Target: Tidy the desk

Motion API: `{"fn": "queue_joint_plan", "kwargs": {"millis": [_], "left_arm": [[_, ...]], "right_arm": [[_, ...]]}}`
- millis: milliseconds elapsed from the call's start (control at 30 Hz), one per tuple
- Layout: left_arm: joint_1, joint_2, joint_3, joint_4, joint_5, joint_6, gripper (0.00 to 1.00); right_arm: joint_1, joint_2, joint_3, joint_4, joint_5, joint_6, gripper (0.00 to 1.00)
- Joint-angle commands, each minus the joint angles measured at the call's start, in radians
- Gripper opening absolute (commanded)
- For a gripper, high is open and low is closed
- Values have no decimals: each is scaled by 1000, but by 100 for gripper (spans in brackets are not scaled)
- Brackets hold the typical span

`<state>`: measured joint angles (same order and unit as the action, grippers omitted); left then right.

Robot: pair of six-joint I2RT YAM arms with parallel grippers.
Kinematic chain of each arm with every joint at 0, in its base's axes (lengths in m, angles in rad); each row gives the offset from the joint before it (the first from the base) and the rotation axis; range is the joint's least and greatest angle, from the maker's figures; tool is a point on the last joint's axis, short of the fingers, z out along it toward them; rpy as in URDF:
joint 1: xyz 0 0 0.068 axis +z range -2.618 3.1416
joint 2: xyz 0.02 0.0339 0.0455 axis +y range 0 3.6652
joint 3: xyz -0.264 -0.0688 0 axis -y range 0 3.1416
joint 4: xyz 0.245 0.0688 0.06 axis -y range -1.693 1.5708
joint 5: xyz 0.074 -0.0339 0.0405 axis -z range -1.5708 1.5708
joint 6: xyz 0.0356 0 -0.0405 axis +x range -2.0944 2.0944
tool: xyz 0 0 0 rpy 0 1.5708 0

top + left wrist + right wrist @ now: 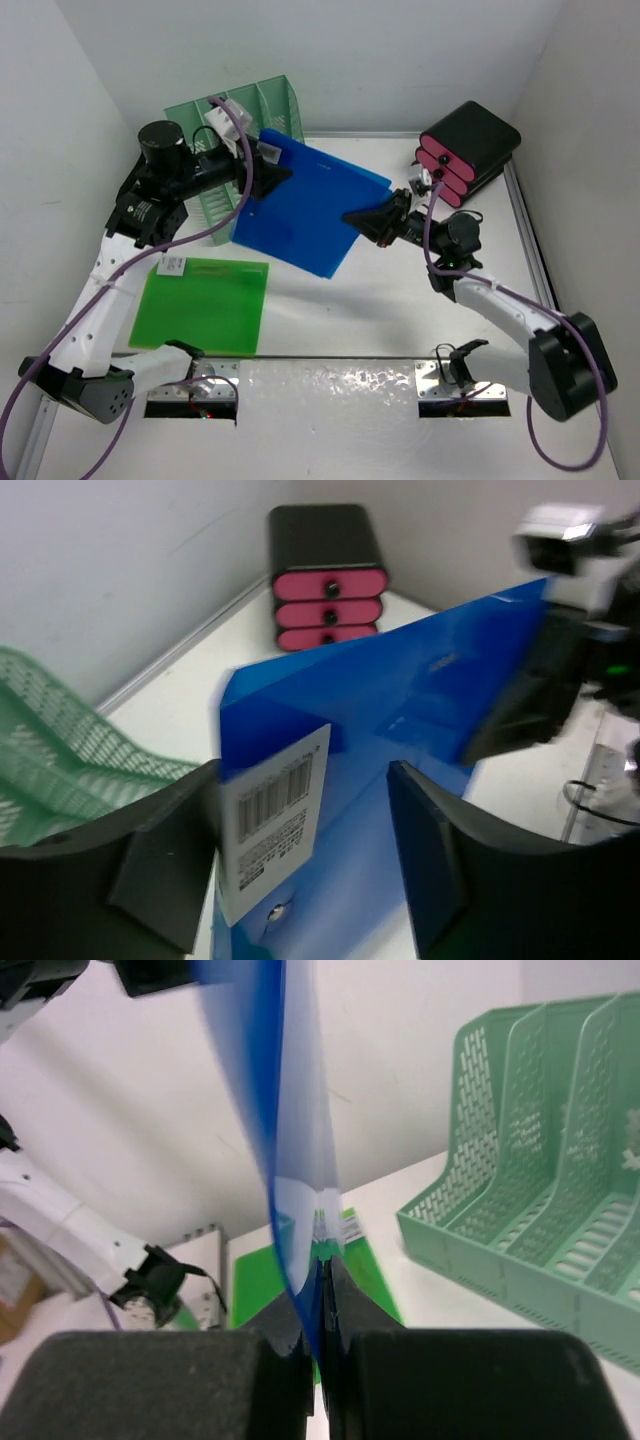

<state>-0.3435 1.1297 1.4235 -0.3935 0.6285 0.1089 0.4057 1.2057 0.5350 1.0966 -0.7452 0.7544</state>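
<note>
A blue folder [310,205] hangs tilted above the white desk [380,300]. My right gripper [355,217] is shut on its right edge; in the right wrist view the jaws [322,1280] pinch the thin blue sheet [300,1110] edge-on. My left gripper [280,175] is at the folder's far left corner and stands open. In the left wrist view that gripper [305,780] straddles the corner of the folder [400,690] with its barcode label [270,815]; the label lies close against the left finger and the right finger stands off it.
A green folder [205,305] lies flat on the desk at the near left. The mint-green file rack [235,115] stands at the back left, just behind the left arm. A black-and-pink drawer box [468,148] sits at the back right corner.
</note>
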Motion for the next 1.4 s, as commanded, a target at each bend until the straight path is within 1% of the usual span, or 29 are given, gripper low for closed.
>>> {"fn": "queue_joint_plan", "kwargs": {"millis": [0,33,100,133,167,200,233,267,400,533,600,767,867,1033,1233,1267,1367], "left_arm": [[-9,10,-21,36,-111,-11,68],[-9,13,-23,33,-206,-12,73],[-11,24,-28,19,-298,-6,76],[-11,33,-28,13,-372,3,79],[-9,35,-28,5,-400,6,83],[-9,36,-28,-8,-420,11,86],[-8,36,-25,-13,-441,23,91],[-8,35,-21,-21,-444,29,92],[-9,35,6,-48,-447,44,92],[-9,19,-3,-53,-472,66,92],[-9,16,-3,-57,-487,71,92],[-8,22,23,-80,-595,117,92],[1,18,14,-88,-671,132,92],[38,12,-3,-107,-665,138,92],[129,12,-23,-120,-633,132,92],[139,13,-26,-122,-597,132,92],[166,12,-44,-117,-579,140,92]], "right_arm": [[31,-90,20,-171,127,-150,0],[33,-113,19,-200,136,-155,0],[33,-136,-1,-274,153,-168,0],[33,-165,-10,-340,164,-182,0],[33,-181,-20,-381,181,-199,0],[33,-198,-36,-423,232,-243,0],[33,-228,-43,-466,260,-269,0],[33,-239,-46,-533,280,-291,0],[33,-239,-24,-671,314,-380,0],[33,-259,-47,-730,359,-414,0],[36,-278,-33,-759,382,-431,0],[44,-275,90,-863,418,-486,0],[53,-258,160,-908,441,-503,0],[65,-241,242,-928,491,-510,0],[81,-207,341,-943,543,-518,0],[81,-202,352,-945,547,-521,0],[84,-178,396,-957,550,-540,0]]}}
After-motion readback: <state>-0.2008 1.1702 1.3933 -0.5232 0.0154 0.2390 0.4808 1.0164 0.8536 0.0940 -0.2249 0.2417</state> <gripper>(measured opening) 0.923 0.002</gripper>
